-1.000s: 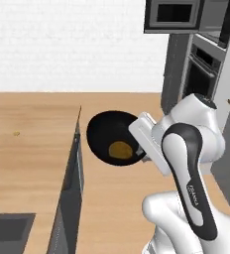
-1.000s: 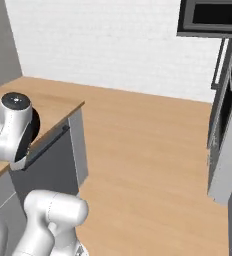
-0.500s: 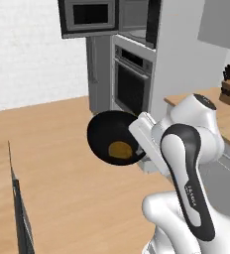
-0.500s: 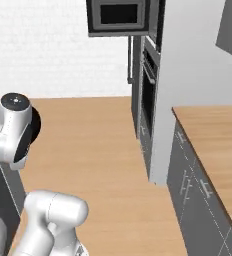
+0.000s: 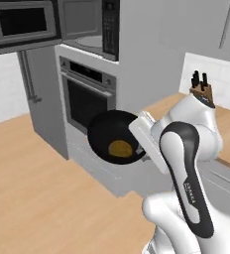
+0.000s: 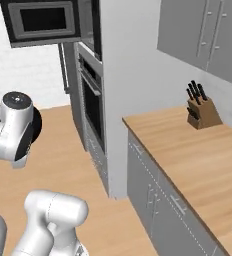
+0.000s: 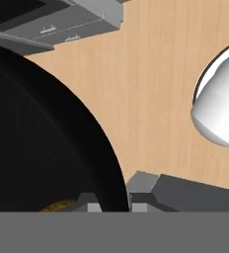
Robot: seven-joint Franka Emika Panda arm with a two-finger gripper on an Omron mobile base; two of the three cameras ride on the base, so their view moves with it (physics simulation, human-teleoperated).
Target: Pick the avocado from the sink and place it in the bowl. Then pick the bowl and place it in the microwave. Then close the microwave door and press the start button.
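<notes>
Avocado (image 5: pixel 120 147) sits in the bowl (image 5: pixel 104 134) — rim seemingly clamped by the pincer (image 7: pixel 112 206).

base turned | microwave (image 5: pixel 87 30) now ahead | bowl (image 5: pixel 114 136) carried along

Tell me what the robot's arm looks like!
The arm is glossy white and rounded, with dark grey to black bands at its joints and small lettering on one dark band. A round cap tops one joint. The gripper has two small dark fingertips.
</notes>
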